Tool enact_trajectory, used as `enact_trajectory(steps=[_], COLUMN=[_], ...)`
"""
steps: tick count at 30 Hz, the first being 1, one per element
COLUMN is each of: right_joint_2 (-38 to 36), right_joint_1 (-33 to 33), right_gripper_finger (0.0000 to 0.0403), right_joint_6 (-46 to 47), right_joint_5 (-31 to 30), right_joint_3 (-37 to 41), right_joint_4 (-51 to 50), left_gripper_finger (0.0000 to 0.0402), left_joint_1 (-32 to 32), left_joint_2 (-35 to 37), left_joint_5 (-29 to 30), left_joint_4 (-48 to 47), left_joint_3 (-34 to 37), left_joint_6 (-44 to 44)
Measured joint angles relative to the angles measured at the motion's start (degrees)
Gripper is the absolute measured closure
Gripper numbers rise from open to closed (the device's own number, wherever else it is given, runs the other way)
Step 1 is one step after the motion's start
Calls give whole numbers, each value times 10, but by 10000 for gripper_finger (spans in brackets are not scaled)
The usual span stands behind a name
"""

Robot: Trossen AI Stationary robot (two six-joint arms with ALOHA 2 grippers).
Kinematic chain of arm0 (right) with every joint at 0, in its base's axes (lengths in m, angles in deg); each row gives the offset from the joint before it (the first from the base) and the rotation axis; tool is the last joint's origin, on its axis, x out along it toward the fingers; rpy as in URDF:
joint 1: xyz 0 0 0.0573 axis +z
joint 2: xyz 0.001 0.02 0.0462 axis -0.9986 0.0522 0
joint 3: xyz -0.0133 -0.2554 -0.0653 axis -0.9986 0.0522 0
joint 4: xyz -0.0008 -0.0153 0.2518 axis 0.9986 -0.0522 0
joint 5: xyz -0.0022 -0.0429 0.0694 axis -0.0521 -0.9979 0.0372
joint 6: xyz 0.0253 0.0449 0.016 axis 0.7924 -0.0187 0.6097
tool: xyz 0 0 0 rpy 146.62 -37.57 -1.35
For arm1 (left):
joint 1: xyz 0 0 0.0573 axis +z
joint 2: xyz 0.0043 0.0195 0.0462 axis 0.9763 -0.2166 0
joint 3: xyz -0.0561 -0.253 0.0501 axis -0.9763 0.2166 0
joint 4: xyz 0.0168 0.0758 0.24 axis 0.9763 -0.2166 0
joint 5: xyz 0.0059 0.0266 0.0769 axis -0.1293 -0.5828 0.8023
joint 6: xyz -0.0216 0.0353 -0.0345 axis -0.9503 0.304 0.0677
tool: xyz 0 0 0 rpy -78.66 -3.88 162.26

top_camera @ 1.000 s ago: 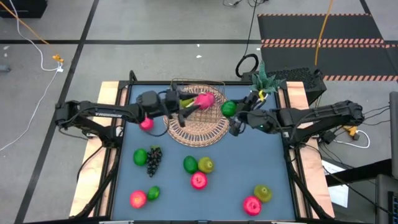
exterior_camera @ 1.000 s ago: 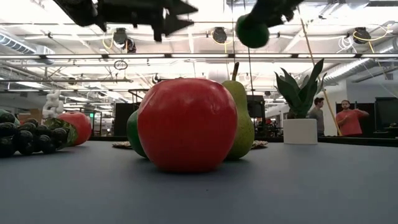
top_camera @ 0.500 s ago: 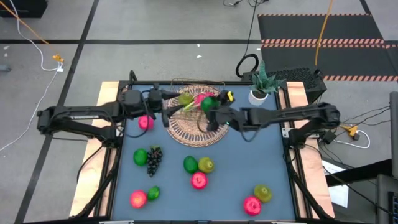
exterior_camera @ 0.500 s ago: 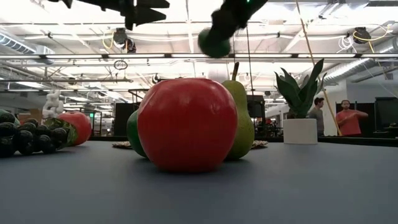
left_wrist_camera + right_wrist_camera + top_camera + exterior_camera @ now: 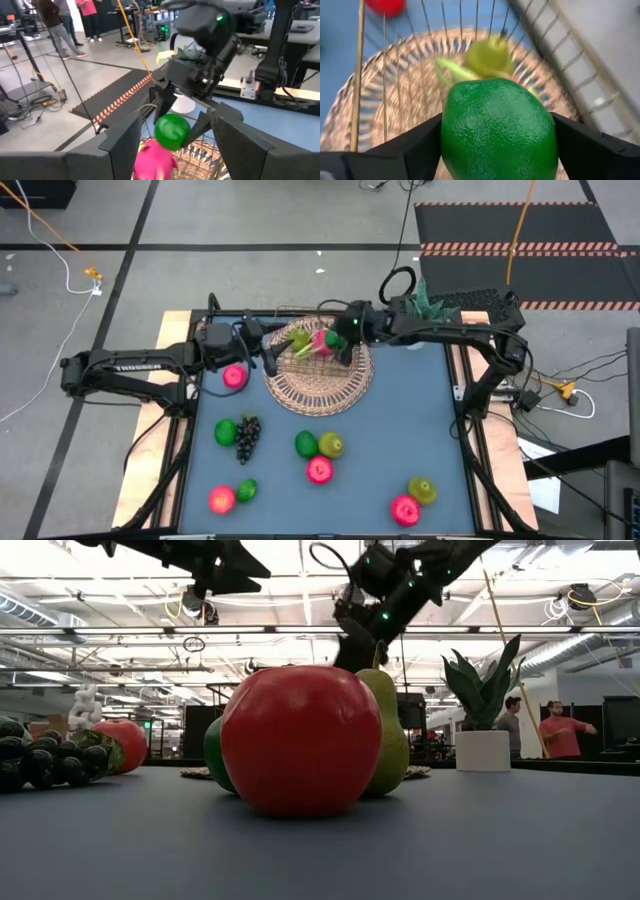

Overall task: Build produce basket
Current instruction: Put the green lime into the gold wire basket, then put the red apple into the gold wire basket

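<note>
Your high view is evenly lit, with only soft, short shadows under the fruit on the blue table (image 5: pixel 400 430). In the low view, bright ceiling lights (image 5: pixel 350 595) backlight the scene; both arms read as near-black silhouettes. The red apple (image 5: pixel 300 740) up close carries a pale sheen. The right wrist view holds the lime (image 5: pixel 497 132) sharp, while the basket (image 5: pixel 395 110) behind smears into blur. The left wrist view blurs the pink fruit (image 5: pixel 155 162) low down.
</note>
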State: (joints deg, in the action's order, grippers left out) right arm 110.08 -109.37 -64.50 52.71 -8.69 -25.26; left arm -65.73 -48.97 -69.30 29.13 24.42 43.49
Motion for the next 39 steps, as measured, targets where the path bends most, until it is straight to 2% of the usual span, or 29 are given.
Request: enact_trajectory(steps=[2, 8, 11, 17, 23, 26, 29, 32, 36, 39], right_joint_2=[1, 1, 24, 97, 116, 97, 57, 8, -66, -111], right_joint_1=[-11, -27, -21, 2, 11, 20, 37, 72, 156, 237], right_gripper_finger=[55, 22, 20, 19, 19, 19, 19, 19, 19, 19], right_joint_6=[0, 1, 7, 7, 1, 1, 0, 7, 56, 133], right_joint_5=[24, 30, 30, 32, 26, 25, 25, 15, -73, -149], right_joint_3=[0, -6, -26, -105, -148, -149, -150, -149, -139, -128], right_joint_4=[-21, -28, -3, -21, -31, -53, -130, -225, -332, -411], left_gripper_finger=[158, 158, 158, 158, 158, 158, 158, 158, 158, 158], left_joint_1=[3, 6, 5, 6, 5, 5, 5, 5, 6, 5], left_joint_2=[-1, -1, -1, -1, -1, -1, -1, -1, -1, -1], left_joint_5=[0, 0, 0, 0, 0, -1, 2, 31, 57, 58], left_joint_4=[-2, 2, 16, 26, 11, -1, -23, -36, -40, -39], left_joint_3=[0, 0, 0, 0, 0, 0, 0, 0, 0, 0], left_joint_6=[-1, -1, -1, 0, 8, 10, 10, 11, 10, 9])
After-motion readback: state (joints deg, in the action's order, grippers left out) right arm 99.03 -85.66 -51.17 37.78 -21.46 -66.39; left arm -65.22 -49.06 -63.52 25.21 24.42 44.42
